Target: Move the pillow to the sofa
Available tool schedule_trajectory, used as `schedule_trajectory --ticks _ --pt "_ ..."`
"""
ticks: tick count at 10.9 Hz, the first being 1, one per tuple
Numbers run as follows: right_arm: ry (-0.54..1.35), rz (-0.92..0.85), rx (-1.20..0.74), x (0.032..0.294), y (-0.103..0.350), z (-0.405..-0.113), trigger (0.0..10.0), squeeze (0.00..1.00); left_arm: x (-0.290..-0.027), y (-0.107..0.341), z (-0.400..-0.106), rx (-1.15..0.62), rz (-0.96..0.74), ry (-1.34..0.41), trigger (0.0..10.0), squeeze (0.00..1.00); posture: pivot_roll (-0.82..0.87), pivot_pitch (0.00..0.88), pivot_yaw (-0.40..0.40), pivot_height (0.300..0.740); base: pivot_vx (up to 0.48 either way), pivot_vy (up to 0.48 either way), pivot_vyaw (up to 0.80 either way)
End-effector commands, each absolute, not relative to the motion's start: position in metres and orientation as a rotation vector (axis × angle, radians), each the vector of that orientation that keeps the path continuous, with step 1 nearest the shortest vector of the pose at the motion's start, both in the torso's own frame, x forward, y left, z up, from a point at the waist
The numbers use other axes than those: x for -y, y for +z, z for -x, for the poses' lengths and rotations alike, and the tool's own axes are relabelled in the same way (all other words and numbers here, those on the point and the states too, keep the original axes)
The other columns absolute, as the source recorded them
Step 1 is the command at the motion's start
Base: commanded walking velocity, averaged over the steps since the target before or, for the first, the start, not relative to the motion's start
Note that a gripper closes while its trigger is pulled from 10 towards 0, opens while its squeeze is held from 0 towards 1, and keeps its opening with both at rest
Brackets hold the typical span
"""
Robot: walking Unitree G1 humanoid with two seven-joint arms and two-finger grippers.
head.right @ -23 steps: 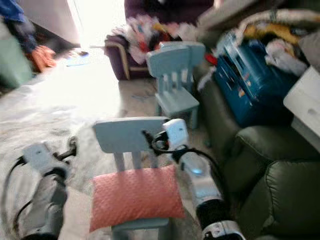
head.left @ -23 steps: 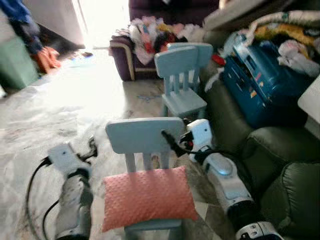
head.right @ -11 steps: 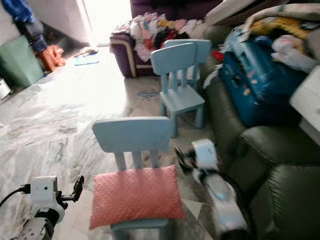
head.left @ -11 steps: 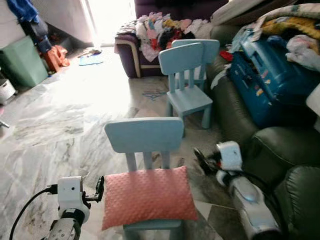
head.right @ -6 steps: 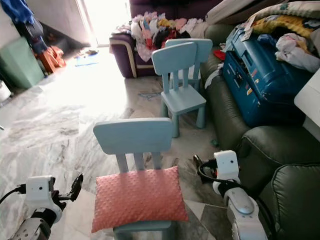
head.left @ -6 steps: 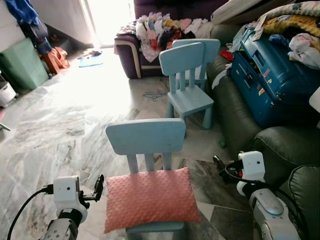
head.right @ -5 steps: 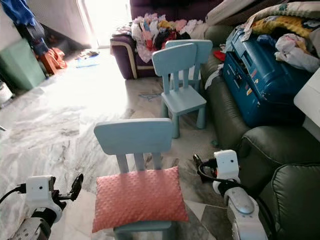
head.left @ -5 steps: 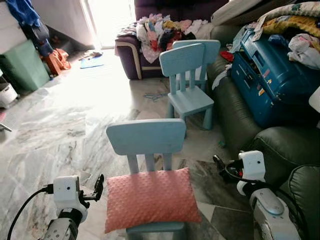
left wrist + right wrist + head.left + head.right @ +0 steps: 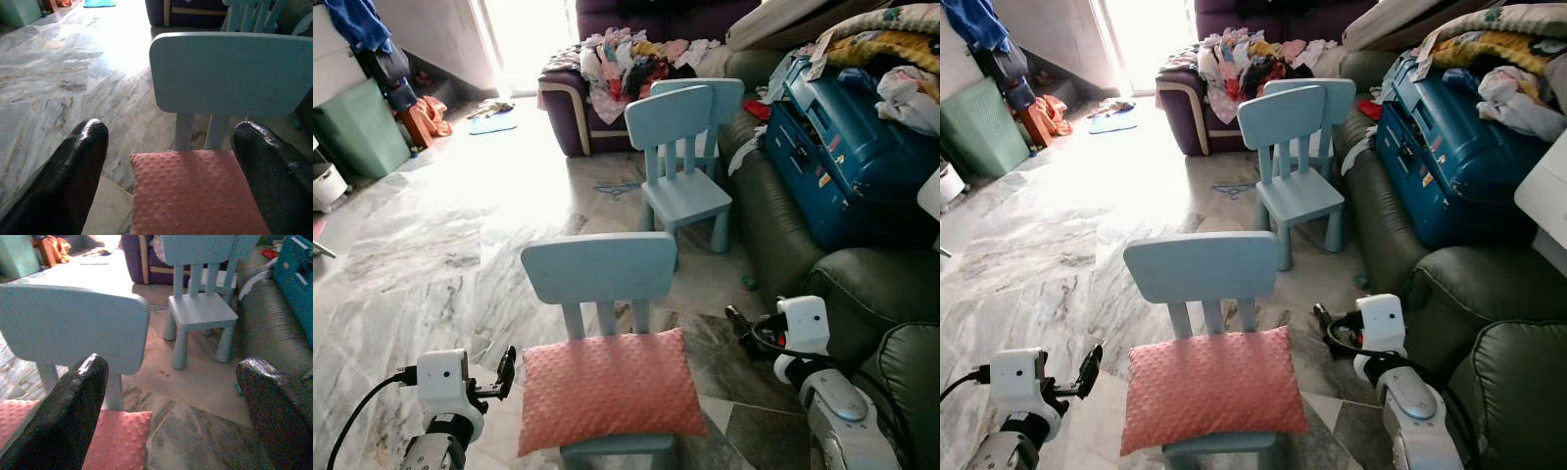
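Marble floor is holding a small blue chair [image 9: 599, 269] bearing a dimpled pink pillow [image 9: 610, 390]; left gripper [image 9: 506, 373] and right gripper [image 9: 736, 320] are flanking it, fingers spread, grasping nothing.

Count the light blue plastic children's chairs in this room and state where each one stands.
3. The nearest light blue plastic chair holds the pink dotted pillow; two more stand together beyond it, beside the dark green sofa. Others may be hidden.

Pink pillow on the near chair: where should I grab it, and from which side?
Take the pillow by its two short side edges, one gripper each: left gripper from the left, right gripper from the right. Both are open and flank it; the chair backrest blocks the far edge.
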State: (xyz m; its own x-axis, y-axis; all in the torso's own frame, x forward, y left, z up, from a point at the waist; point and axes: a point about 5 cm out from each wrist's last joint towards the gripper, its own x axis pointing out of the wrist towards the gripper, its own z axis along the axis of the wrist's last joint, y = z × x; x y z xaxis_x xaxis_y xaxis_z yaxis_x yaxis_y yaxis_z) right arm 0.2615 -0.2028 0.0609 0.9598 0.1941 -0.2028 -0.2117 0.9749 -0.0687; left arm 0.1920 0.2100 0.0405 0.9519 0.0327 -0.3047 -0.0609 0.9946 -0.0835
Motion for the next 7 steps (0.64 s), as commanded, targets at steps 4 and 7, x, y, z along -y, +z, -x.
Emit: schedule_trajectory --ticks 4,7 --pt "0.24 0.09 -0.215 0.2 0.054 -0.261 10.0 0.0 -0.211 0.044 -0.188 -0.301 0.08 0.063 10.0 0.0 -0.17 0.042 0.05 0.74 0.0 0.0 0.0" --pt "0.254 0.094 -0.243 0.202 0.043 -0.26 10.0 0.0 -0.209 0.043 -0.185 -0.308 0.083 0.064 10.0 0.0 -0.17 0.052 0.047 0.74 0.0 0.0 0.0"
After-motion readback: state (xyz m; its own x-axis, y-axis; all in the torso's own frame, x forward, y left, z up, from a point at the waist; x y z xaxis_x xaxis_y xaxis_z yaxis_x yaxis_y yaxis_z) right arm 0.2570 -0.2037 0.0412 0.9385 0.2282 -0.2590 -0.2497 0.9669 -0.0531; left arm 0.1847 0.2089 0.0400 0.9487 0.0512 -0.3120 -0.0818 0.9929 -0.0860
